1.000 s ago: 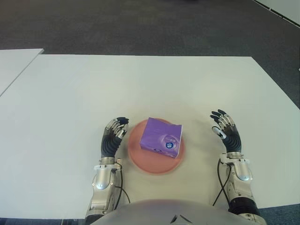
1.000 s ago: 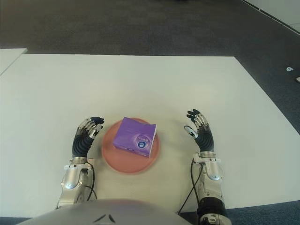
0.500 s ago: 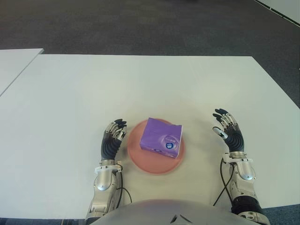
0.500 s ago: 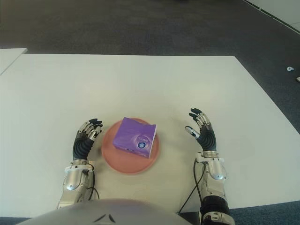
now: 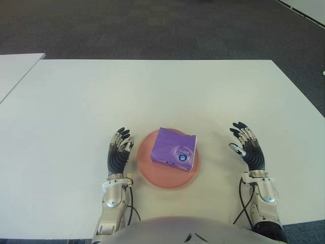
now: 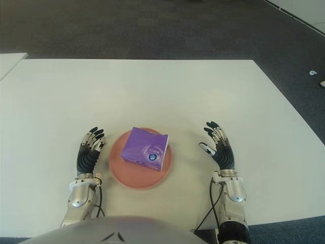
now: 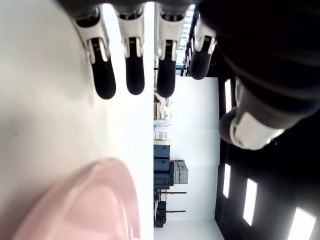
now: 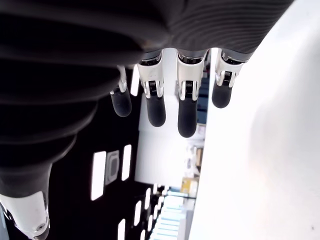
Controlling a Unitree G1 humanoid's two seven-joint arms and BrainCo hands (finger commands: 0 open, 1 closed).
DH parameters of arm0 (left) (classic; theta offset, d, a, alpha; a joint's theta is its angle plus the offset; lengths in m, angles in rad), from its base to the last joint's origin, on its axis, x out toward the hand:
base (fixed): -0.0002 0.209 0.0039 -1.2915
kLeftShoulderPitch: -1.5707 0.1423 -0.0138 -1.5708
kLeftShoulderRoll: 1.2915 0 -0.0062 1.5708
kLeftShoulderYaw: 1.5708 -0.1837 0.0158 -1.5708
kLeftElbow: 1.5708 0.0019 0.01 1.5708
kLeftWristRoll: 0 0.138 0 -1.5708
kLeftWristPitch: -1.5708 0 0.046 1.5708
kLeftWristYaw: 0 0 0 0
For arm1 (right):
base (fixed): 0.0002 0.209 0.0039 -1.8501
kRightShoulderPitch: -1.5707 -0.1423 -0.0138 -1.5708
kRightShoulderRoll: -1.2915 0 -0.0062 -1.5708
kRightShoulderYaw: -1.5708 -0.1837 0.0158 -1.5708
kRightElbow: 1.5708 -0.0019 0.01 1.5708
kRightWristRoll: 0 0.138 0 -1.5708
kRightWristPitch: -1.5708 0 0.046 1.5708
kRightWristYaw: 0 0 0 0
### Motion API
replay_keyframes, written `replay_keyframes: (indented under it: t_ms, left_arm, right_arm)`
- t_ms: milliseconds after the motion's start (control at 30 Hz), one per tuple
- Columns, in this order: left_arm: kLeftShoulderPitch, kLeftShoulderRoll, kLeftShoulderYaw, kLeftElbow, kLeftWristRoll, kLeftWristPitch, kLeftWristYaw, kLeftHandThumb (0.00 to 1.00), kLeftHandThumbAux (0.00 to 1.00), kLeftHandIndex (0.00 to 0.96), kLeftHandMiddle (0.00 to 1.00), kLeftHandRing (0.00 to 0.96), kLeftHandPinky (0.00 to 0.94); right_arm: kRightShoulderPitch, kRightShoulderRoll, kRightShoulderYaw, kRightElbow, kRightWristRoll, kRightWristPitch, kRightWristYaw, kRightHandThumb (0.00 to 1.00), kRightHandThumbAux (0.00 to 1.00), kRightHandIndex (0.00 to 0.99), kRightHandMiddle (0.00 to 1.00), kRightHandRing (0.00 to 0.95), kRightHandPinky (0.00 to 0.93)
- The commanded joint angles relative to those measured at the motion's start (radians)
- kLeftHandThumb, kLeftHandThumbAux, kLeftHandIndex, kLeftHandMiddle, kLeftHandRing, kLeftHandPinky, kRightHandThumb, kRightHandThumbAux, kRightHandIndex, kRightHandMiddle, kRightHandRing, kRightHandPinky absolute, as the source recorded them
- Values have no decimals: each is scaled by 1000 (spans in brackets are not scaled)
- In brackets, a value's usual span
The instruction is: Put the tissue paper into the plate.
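The tissue paper point(image 5: 175, 149) lies inside the plate point(image 5: 147, 173) on the counter point(image 5: 152, 91), so the task seems finished. The left robot hand point(image 5: 118, 152) and right robot hand point(image 5: 246, 147) stand beside it, fingers released, holding nothing.

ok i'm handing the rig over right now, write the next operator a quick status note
Left robot hand: open, empty, just left of the plate.
Right robot hand: open, empty, apart from the plate on its right.
Tissue paper: purple pack lying in the pink plate, which sits on the white table between the two hands.
Done: the tissue paper is in the plate and released.
Left: nothing visible for the placement; neither hand touches the pack.
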Motion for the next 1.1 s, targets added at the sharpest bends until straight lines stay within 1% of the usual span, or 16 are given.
replay_keyframes:
  t_ms: [33,233,367,533,667,767,867,967,1100]
  left_arm:
    - [14,-40,-4,28,4,76,9,236,613,156,215,230,262]
    - [18,-27,0,15,9,99,1,221,619,146,207,224,269]
    - [20,-25,3,12,5,109,-4,211,613,144,207,224,264]
    - [25,-27,-2,2,2,108,-10,207,607,139,208,223,256]
    - [35,-26,-10,-13,3,111,-15,213,605,136,216,231,271]
    - [44,-22,-16,-25,5,116,-21,221,604,136,226,241,271]
    - [55,-16,-18,-40,7,120,-28,221,601,135,226,239,260]
    - [64,-11,-15,-53,4,123,-36,220,600,134,224,236,255]
    - [74,1,-10,-63,2,112,-58,219,594,135,217,231,253]
  right_arm:
    - [55,14,13,13,-25,24,-8,174,611,117,171,144,0]
    - [78,8,18,-22,-49,48,-24,147,596,105,146,96,0]
    - [92,10,22,-43,-45,52,-16,121,584,96,128,74,0]
    - [108,13,34,-72,-46,63,-13,103,583,90,112,64,0]
    - [125,23,50,-89,-51,70,-12,101,591,91,107,69,0]
    - [138,40,76,-70,-54,66,-2,137,593,102,116,93,8]
    - [146,40,84,-77,-29,90,21,169,599,111,124,107,32]
    - [156,41,86,-94,-18,103,28,181,603,113,126,109,38]
    - [183,46,89,-130,11,129,41,179,608,98,113,84,21]
